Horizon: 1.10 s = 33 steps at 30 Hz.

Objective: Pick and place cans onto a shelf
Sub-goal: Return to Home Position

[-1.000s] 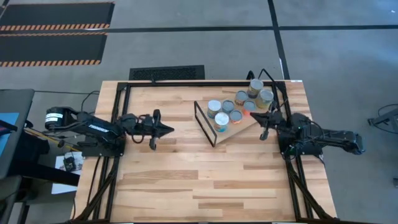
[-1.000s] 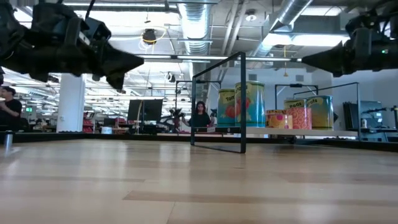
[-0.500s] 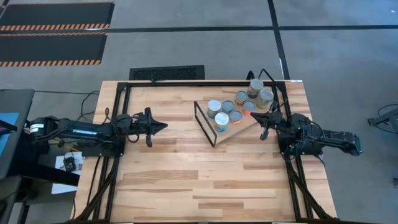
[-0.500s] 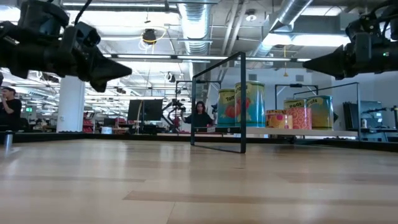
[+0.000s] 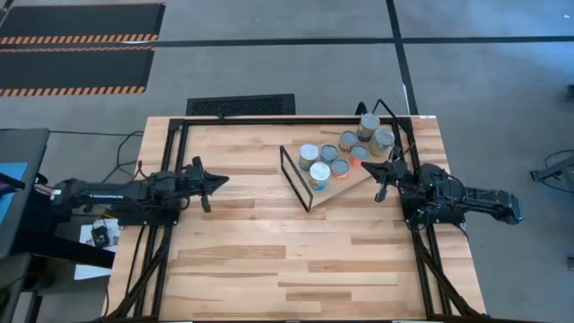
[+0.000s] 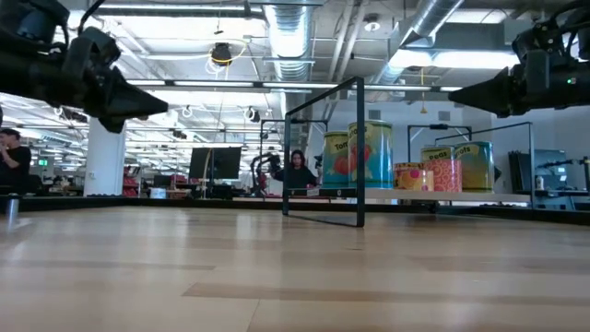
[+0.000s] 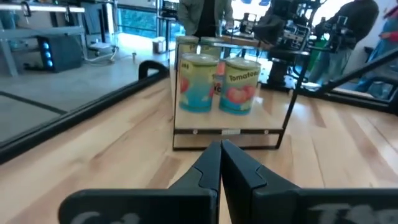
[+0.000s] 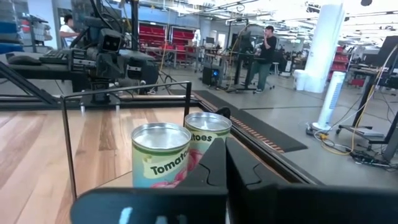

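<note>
So the small, short, silver-topped cans [image 5: 320,173], eight by my count, all sit bunched together on the flat light-wood shelf [image 5: 355,186], the one with the thin black wire frame [image 5: 296,178] at one end. That frame end faces the left gripper [image 5: 222,179]. The opposite side of the shelf is just beside the tip of the right gripper [image 5: 368,165], so the cans are right in front of that one and well away from the other. From the left wrist you can see two of them straight ahead behind the wire frame, with yellow and teal labels, one reading Tomatoes. The right wrist looks past its own fingers [image 8: 214,163] at the same two tomato tins close up. Both pincers are clenched tight with the fingertips meeting and nothing between them. Neither one touches a can or the shelf. In the low view both hang above the big plank tabletop [image 5: 269,260], the left one out near its own side edge.
</note>
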Each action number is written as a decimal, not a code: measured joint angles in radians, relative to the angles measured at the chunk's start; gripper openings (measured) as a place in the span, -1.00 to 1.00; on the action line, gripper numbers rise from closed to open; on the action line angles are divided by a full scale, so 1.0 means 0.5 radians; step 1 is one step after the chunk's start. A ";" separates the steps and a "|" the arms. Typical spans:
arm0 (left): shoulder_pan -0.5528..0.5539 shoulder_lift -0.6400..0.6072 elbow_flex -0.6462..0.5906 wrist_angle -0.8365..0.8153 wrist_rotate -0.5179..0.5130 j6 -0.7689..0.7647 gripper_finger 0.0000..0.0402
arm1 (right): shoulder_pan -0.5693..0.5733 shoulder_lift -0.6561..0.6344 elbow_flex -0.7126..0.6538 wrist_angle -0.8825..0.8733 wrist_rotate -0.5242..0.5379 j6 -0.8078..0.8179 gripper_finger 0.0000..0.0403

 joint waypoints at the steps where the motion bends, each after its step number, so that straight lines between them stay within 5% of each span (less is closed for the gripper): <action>1: -0.001 -0.092 0.000 -0.098 0.000 -0.014 -1.00 | 0.000 0.000 0.000 0.000 0.000 0.000 -0.97; 8: -0.002 -0.485 0.005 -0.195 0.332 0.061 -1.00 | 0.000 0.008 -0.001 -0.002 0.001 0.018 -0.97; 22: 0.000 -0.422 0.005 -0.158 0.053 0.055 -1.00 | 0.002 0.090 -0.002 -0.008 -0.002 0.011 -0.85; 33: 0.000 -0.393 0.006 -0.167 0.138 0.168 -1.00 | 0.002 0.089 -0.002 -0.008 -0.002 0.014 -0.86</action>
